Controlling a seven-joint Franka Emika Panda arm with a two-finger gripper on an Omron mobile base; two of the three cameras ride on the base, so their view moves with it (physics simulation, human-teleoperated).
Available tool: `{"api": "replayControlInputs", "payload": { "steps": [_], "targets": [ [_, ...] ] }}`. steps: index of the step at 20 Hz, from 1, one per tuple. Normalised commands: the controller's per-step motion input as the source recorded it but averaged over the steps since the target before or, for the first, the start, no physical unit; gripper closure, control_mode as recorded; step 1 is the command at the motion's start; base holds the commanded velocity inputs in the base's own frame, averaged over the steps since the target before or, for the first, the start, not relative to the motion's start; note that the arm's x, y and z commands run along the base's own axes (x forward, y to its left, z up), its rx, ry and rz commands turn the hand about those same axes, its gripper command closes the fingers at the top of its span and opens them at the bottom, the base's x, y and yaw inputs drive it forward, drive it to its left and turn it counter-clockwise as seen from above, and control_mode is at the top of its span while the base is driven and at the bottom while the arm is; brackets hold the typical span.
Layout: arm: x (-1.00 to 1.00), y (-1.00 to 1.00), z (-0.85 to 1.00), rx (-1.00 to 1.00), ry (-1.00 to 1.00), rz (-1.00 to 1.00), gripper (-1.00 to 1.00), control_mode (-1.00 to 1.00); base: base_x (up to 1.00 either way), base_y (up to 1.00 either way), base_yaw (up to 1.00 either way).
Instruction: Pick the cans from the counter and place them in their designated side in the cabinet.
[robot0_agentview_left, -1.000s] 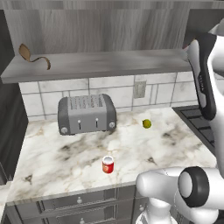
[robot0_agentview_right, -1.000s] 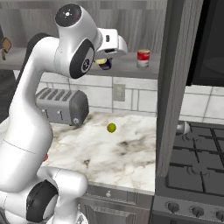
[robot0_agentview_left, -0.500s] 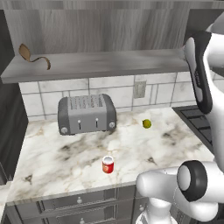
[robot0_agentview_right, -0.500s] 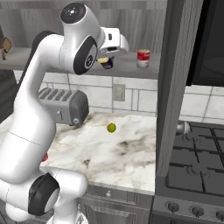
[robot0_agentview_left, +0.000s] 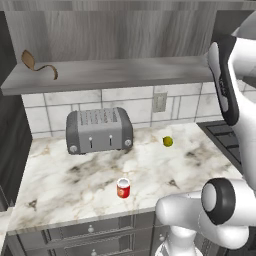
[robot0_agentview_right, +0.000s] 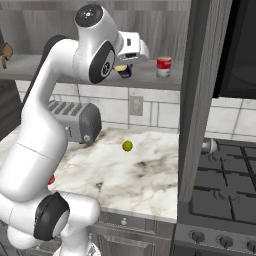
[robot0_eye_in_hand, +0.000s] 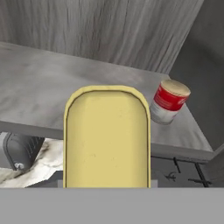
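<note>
Left base view: the scene lies as it did a second ago. The red can (robot0_agentview_left: 123, 188) stands upright on the counter (robot0_agentview_left: 75, 187), near its front edge and about midway along it, in front of the toaster (robot0_agentview_left: 99, 130). A small yellow-green ball (robot0_agentview_left: 168, 141) sits toward the counter's back right. The cabinet (robot0_agentview_left: 115, 75) shelf runs above the tiled wall, with a curled brown object (robot0_agentview_left: 35, 62) at its left end. The white arm rises along the right edge of the picture.

Right base view: compared with a second ago, the arm has reached further right along the cabinet (robot0_agentview_right: 150, 82) shelf, carrying the blue can (robot0_agentview_right: 122, 71) closer to the red can with a white lower half (robot0_agentview_right: 163, 66), which stands upright near the shelf's right end by the dark side panel. The gripper (robot0_agentview_right: 126, 62) is clenched on the blue can, held just above the shelf's front edge. The ball (robot0_agentview_right: 128, 145) lies on the counter (robot0_agentview_right: 145, 175) below.

Hand view: the blue can's yellow top (robot0_eye_in_hand: 107, 138) sits squarely between the fingers, which are hidden behind it. The red-and-white can (robot0_eye_in_hand: 168, 101) stands on the cabinet (robot0_eye_in_hand: 43, 87) shelf beyond and to the right, apart from the held can.
</note>
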Motion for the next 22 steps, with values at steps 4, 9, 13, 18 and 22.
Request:
{"api": "replayControlInputs", "payload": {
  "steps": [4,9,13,18,22],
  "targets": [
    [0.19,-0.03,-0.04,0.0,0.0,0.0,1.0,-1.0,0.0,0.0,0.0],
    [0.18,-0.03,-0.03,0.0,0.0,0.0,1.0,-1.0,0.0,0.0,0.0],
    [0.18,-0.04,-0.02,0.0,0.0,0.0,1.0,-1.0,0.0,0.0,0.0],
    [0.16,-0.07,-0.02,0.0,0.0,0.0,1.0,-1.0,0.0,0.0,0.0],
    [0.15,-0.05,-0.04,0.0,0.02,0.0,1.0,-1.0,0.0,0.0,0.0]
  ]
}}
